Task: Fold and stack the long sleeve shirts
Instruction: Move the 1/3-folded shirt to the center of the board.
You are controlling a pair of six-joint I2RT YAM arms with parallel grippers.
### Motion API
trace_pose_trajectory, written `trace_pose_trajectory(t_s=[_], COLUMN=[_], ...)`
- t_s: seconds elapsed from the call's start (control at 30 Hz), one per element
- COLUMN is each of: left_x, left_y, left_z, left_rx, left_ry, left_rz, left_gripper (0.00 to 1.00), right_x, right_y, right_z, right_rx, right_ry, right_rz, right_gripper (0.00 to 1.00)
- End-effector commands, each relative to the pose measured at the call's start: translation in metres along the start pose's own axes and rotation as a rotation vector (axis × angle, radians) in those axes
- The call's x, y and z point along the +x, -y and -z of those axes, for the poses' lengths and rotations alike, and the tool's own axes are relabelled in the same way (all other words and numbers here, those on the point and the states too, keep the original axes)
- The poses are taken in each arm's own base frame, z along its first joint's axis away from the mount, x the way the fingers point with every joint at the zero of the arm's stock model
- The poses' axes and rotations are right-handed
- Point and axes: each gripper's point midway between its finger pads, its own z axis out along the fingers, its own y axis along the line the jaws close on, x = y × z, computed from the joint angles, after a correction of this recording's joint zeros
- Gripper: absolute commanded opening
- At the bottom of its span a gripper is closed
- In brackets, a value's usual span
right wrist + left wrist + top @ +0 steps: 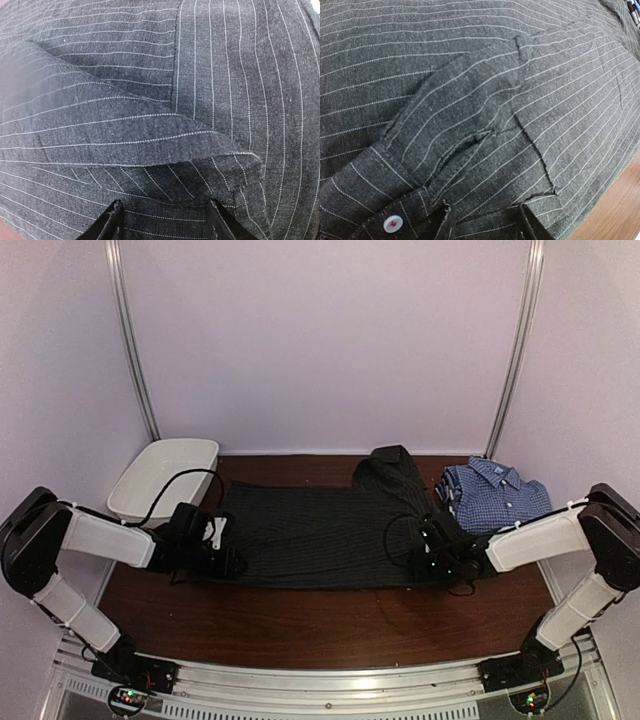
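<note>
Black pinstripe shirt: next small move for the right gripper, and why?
Probably close the right gripper on the black pinstripe shirt. Its fingers stand apart over a loose folded edge, nothing pinched yet, and the shirt lies wide across the table while the blue check shirt is already folded.

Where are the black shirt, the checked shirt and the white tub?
black shirt (300, 535), top view, flat body.
checked shirt (497, 495), top view, folded front.
white tub (165, 468), top view, bare inside.
</note>
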Motion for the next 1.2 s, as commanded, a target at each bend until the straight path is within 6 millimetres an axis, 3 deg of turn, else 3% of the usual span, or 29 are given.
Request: trace_pose_trajectory(t_s=[0.0,0.37,0.47,0.53,0.67,0.83,0.97,1.17], left_x=[0.053,0.129,0.136,0.123,0.080,0.036,-0.001,-0.054], left_y=[-0.012,-0.006,-0.004,-0.002,0.022,0.036,0.047,0.065], left_z=[0.008,0.050,0.063,0.072,0.088,0.099,0.107,0.118], left_rx=[-0.081,-0.109,-0.096,-0.090,-0.003,-0.022,-0.048,-0.059], left_ry=[-0.102,-0.131,-0.118,-0.055,0.088,0.193,0.273,0.362], left_rz=[0.059,0.174,0.184,0.168,0.127,0.047,0.007,-0.050], left_gripper=[0.43,0.43,0.43,0.44,0.47,0.71,0.96,0.98], right_x=[0.063,0.121,0.127,0.122,0.079,0.001,-0.064,-0.145], right_y=[0.013,0.012,0.011,0.010,-0.003,-0.025,-0.030,-0.036], right_z=[0.010,0.056,0.071,0.079,0.098,0.119,0.113,0.072], right_rx=[0.016,0.041,0.028,0.021,0.013,0.011,0.023,0.036], right_ry=[-0.161,-0.195,-0.181,-0.162,-0.044,0.098,0.180,0.190], right_rz=[-0.052,-0.041,-0.047,-0.050,-0.030,0.015,0.074,0.138], right_gripper=[0.56,0.56,0.56,0.56,0.58,0.64,0.66,0.70])
